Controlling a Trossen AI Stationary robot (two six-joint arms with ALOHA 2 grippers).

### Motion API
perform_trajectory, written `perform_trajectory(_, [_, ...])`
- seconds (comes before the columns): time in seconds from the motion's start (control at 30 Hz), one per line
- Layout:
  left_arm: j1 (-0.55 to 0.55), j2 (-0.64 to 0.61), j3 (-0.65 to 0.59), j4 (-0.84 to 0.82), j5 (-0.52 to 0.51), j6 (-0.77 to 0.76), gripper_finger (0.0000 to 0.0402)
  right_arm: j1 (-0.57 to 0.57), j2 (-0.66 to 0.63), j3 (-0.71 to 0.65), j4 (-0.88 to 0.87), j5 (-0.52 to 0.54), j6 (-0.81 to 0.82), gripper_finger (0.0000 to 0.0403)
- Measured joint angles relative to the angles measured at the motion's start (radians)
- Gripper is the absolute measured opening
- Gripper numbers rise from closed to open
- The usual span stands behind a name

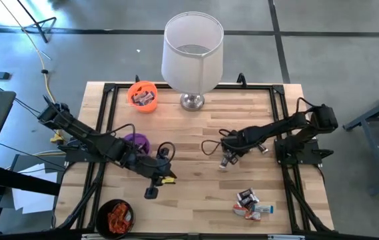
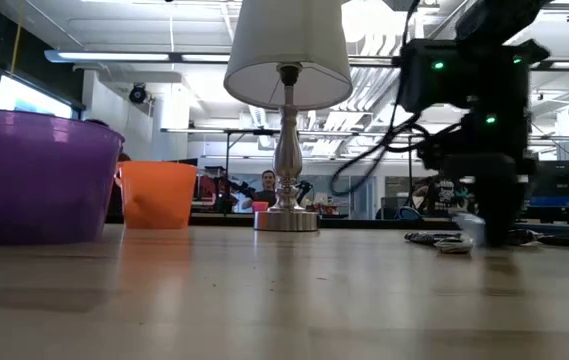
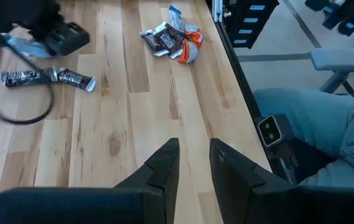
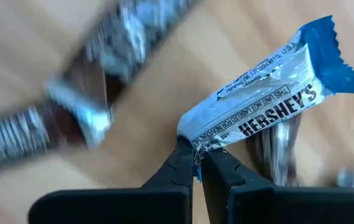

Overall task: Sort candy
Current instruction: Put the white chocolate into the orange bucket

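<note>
— Wooden tabletop (image 1: 196,133) inside a black frame, with a white-shaded lamp (image 1: 192,53) at its far edge. Where are the arms relative to that lamp?

— The right gripper (image 1: 227,160) is down at the boards on the near side of the lamp's base, a little to the right. Its fingers (image 4: 183,168) are pinched on the end of a silver-white-blue Hershey's candy (image 4: 270,93). Two dark brown candies (image 3: 46,77) lie on the wood just beside it.

— And the left one?

— The left gripper (image 1: 152,192) sits nearer the front edge, left of the lamp, its fingers (image 3: 164,168) a narrow gap apart with nothing between them.

— Other sweets?

— A small heap of candy (image 1: 249,203) lies well to the lamp's near right, by the front corner. The orange cup (image 1: 142,96) just left of the lamp holds some wrapped pieces; the black cup (image 1: 115,218) at the front left holds orange-red ones. A purple cup (image 1: 136,142) stands between those two.
</note>
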Motion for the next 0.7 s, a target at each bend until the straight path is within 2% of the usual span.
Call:
perform_trajectory(0.2, [-0.014, 0.000, 0.000, 0.000, -0.059, 0.008, 0.0074, 0.139, -0.084, -0.003, 0.019, -0.008, 0.173, 0.0003])
perform_trajectory(0.37, [-0.021, 0.000, 0.000, 0.001, -0.147, 0.088, 0.0074, 0.290, -0.148, -0.003, 0.172, 0.063, 0.310, 0.0003])
perform_trajectory(0.5, [-0.021, 0.000, 0.000, -0.001, -0.236, 0.123, 0.0074, 0.408, -0.174, 0.013, 0.347, 0.146, 0.354, 0.0003])
perform_trajectory(0.7, [-0.019, -0.007, 0.000, -0.035, -0.359, 0.108, 0.0074, 0.559, -0.157, 0.201, 0.295, 0.374, 0.333, 0.0003])
